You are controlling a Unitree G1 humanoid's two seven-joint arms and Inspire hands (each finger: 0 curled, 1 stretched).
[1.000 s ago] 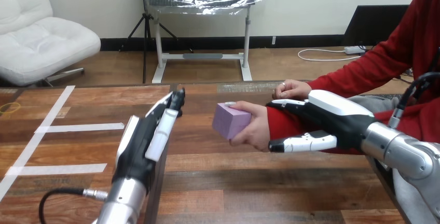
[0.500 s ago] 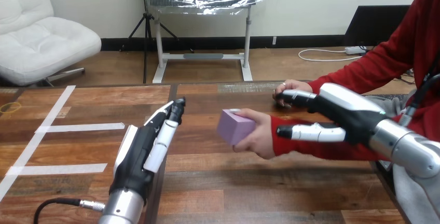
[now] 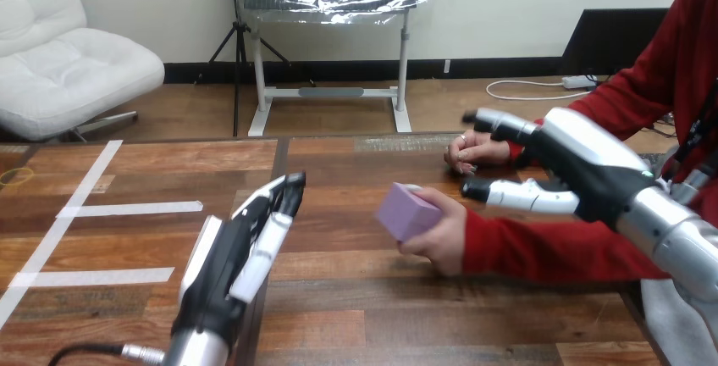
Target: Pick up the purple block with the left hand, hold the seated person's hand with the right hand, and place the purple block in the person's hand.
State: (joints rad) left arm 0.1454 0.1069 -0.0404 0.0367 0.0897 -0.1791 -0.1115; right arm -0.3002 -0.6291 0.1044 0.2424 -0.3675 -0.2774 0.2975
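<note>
The purple block (image 3: 406, 212) sits in the person's hand (image 3: 442, 232), just over the desk (image 3: 364, 298). The left hand (image 3: 241, 252) is flat and empty. The right hand (image 3: 593, 171) hangs spread above the red sleeve (image 3: 550, 252), holding nothing. The job looks done. Next, both arms can pull away.

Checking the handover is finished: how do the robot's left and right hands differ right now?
The left hand is over the table, apart from everything; the right hand is over the person's red forearm. The left hand's fingers lie close together; the right hand's thumb is spread wide from its fingers. Both are open and hold nothing: the purple block is in the person's hand.
</note>
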